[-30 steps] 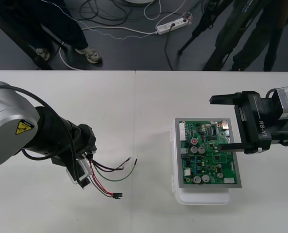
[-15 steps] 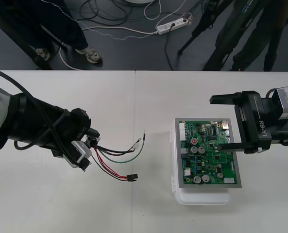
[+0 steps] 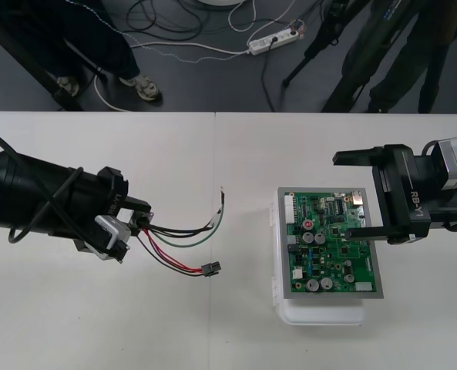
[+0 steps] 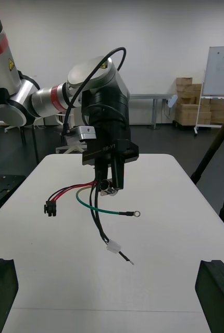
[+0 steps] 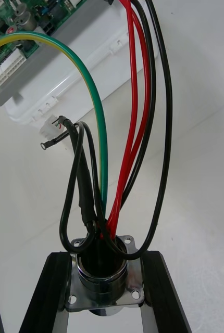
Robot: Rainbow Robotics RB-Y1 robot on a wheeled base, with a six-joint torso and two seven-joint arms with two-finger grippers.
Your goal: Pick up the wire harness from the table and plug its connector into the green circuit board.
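Note:
My left gripper [image 3: 130, 232] is shut on the harness's round metal socket [image 5: 101, 271], with a black finger [image 5: 49, 294] on each side of the flange. Red, black and green wires [image 3: 178, 247] trail from it toward the board and hang above the table. The small black plug [image 3: 210, 269] dangles at the end of the red and black pair, left of the green circuit board [image 3: 332, 243] on its white base [image 3: 320, 314]. My right gripper [image 3: 357, 194] is open at the board's right edge; its fingers [image 4: 0, 291] stand far apart, facing the left gripper [image 4: 110, 179].
A green wire with a ring terminal [image 4: 136, 213] and a black wire with a small white piece [image 4: 113, 248] hang loose from the socket. The table seam [image 3: 214, 154] runs between harness and board. Pale table [image 3: 174, 331] lies under the harness.
My left gripper has risen and turned partway toward level with the socket in it, carrying the wires away from the near edge. The plug swung up and right toward the board. The right arm stayed still.

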